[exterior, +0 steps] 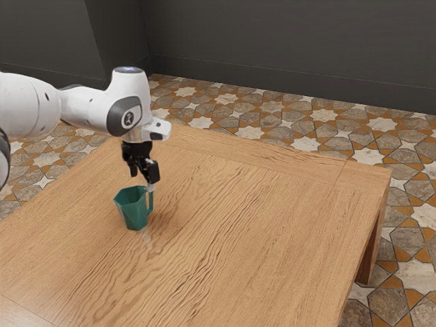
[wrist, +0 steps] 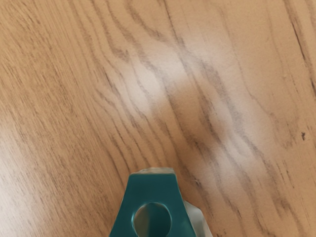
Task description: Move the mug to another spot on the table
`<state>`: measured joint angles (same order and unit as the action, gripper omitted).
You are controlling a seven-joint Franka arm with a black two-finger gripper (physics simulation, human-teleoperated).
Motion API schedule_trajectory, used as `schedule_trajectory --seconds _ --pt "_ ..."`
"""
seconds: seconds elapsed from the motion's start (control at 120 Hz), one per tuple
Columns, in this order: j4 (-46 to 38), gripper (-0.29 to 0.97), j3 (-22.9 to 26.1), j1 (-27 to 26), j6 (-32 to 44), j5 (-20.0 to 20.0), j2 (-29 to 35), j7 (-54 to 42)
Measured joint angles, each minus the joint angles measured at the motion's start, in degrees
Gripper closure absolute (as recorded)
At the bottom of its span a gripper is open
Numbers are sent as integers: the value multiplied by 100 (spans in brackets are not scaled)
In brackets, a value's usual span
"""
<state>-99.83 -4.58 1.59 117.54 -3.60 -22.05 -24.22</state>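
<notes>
The teal mug (exterior: 132, 208) stood upright on the wooden bench (exterior: 259, 225). In the exterior view it was at about nine o'clock from the bench's middle, well in from every edge. Its mouth faced up and its body narrowed toward the base.

The white arm (exterior: 82, 105) came in from the exterior view's left with its hand pointing straight down. The jaws hung over the mug at roughly two o'clock from its centre, and their tips reached down to the rim on that side. I could not tell whether the jaws were spread, pressed together or pinching the mug, because their tips overlapped the rim and the contact itself was hidden. I also could not tell whether the mug's base rested on the wood or sat just clear of it. A faint pale sheen lay on the bench at about five o'clock from the base.

In the wrist view part of the gripper, a teal wedge with a round hole through it, showed sharply at the bottom edge. The bench's brown grain ran beyond it.

Around the bench, floor tiles (exterior: 306, 129) patterned with stars in brown, orange and cream spread out to a dark grey wall (exterior: 272, 34) at twelve o'clock.
</notes>
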Motion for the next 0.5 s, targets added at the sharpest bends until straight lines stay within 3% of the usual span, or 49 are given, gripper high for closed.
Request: schedule_trajectory --seconds 0.5 --pt "9 1 -7 15 486 -57 -677 274"
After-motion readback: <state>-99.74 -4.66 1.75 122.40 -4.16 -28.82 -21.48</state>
